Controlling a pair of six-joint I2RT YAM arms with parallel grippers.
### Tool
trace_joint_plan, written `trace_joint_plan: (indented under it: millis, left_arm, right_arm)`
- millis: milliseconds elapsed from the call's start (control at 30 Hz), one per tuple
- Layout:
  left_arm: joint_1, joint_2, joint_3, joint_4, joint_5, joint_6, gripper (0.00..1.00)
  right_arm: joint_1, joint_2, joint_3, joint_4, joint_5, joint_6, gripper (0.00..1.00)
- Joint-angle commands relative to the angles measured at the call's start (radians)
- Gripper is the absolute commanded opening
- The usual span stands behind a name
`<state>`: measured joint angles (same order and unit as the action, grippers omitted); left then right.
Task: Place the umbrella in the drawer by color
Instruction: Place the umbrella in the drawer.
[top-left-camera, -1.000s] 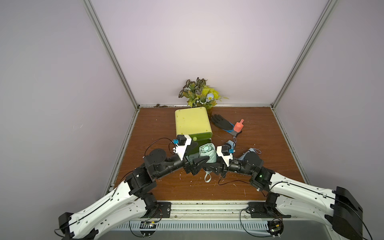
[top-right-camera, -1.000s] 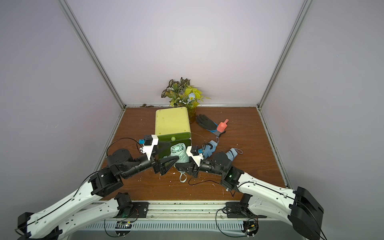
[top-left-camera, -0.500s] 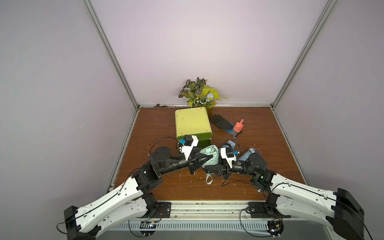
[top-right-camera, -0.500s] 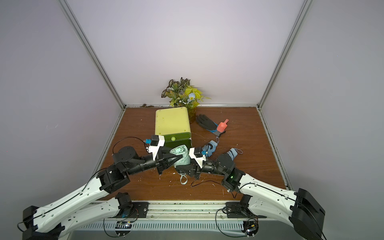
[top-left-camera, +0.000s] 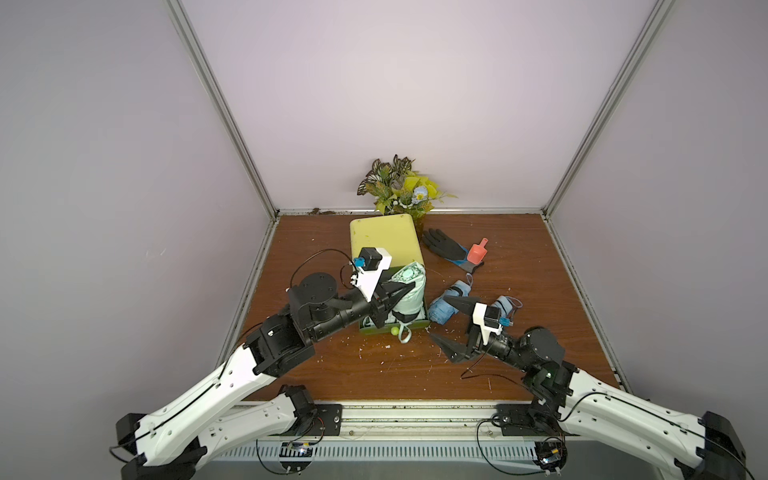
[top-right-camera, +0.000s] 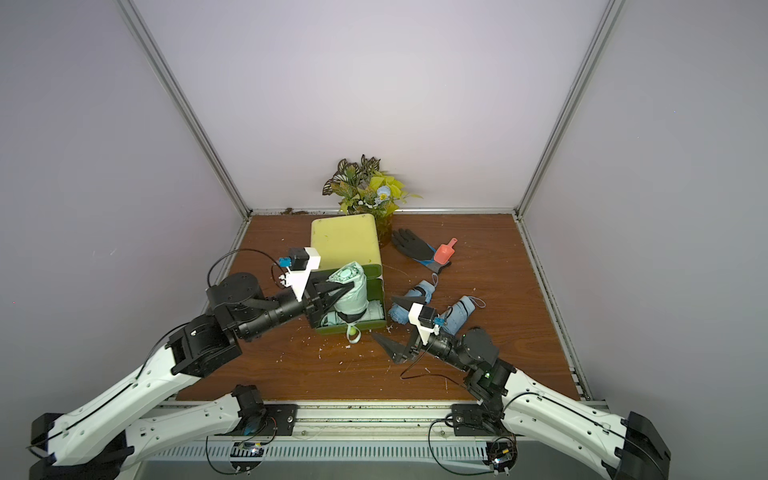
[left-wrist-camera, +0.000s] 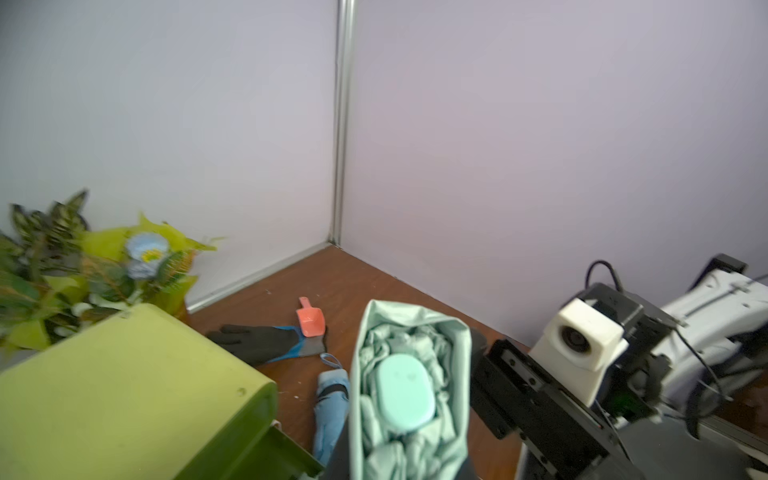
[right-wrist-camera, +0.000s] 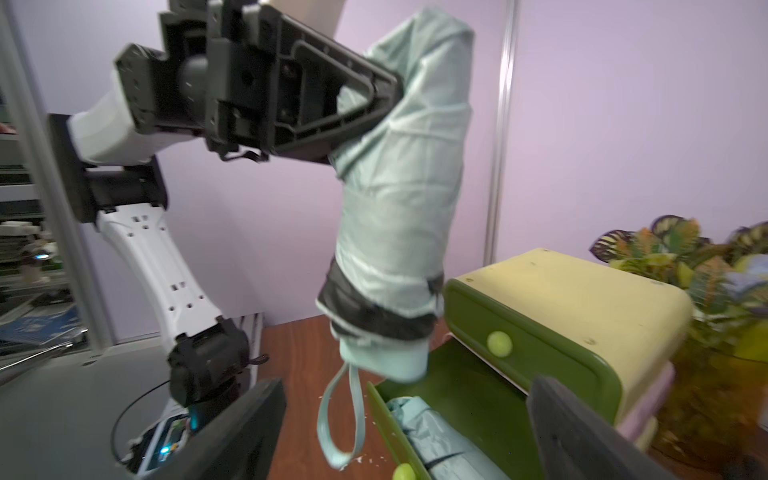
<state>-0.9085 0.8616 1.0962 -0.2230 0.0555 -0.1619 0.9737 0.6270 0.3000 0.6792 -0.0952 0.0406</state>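
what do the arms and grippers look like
The left arm and right arm have white shells with black joints and thin black cables looping off them. The left gripper and right gripper have black, pointed triangular fingers, each with a white camera mount and small blue plug.

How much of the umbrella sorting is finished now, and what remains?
Done: one mint umbrella lies in the open green drawer. In hand: the left gripper holds a second mint umbrella roughly upright over that drawer; the right gripper is open. Left: lower it in, then two blue umbrellas on the table.
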Motion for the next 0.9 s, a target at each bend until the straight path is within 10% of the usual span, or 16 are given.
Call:
trace_joint_plan:
  millis: [0,233,567,867]
  left_arm:
    - [0.010,0.041,0.057,-0.096,-0.253,0.116,0.00]
    - [-0.004,0.160,0.025,-0.060,-0.379,0.276,0.00]
    - [-0.112,0.166,-0.259,0.379,-0.478,0.698,0.00]
    - [-0.112,0.243,-0.408,0.416,-0.569,0.856,0.00]
  right_arm:
    - [0.001,-0.088,-0.046,-0.023,0.300,-0.074,0.99]
    - [0.002,-0.271,-0.205,0.060,0.497,-0.135,0.99]
    - [0.000,-0.316,-0.225,0.067,0.475,-0.121,0.99]
    - [0.000,-0.331,-0.231,0.066,0.479,-0.117,0.99]
